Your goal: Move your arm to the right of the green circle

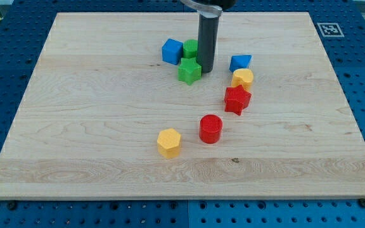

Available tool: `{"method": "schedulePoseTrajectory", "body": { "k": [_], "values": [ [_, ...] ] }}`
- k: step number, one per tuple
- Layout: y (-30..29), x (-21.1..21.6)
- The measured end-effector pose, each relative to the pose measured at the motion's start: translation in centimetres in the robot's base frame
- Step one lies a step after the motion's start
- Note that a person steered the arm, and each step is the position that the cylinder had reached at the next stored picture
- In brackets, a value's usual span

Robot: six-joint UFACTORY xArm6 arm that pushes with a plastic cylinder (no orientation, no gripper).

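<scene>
The green circle (189,49) stands near the view's top middle of the wooden board (94,126), partly hidden behind the rod. My tip (207,69) rests on the board just right of the green circle, close to it. A green star-like block (189,71) lies just left of and below the tip. A blue cube (172,51) sits left of the green circle.
A blue triangular block (240,62), a yellow rounded block (243,78) and a red star-like block (237,99) lie to the tip's right and below. A red cylinder (210,129) and a yellow hexagon (168,142) lie lower, mid-board.
</scene>
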State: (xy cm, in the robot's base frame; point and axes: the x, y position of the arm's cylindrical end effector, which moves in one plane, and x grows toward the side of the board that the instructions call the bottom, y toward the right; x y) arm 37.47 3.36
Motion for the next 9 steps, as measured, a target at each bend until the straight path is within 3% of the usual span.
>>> {"method": "schedulePoseTrajectory", "body": {
  "k": [4,9],
  "values": [
    [6.0,-0.4],
    [6.0,-2.1]
  ]
}}
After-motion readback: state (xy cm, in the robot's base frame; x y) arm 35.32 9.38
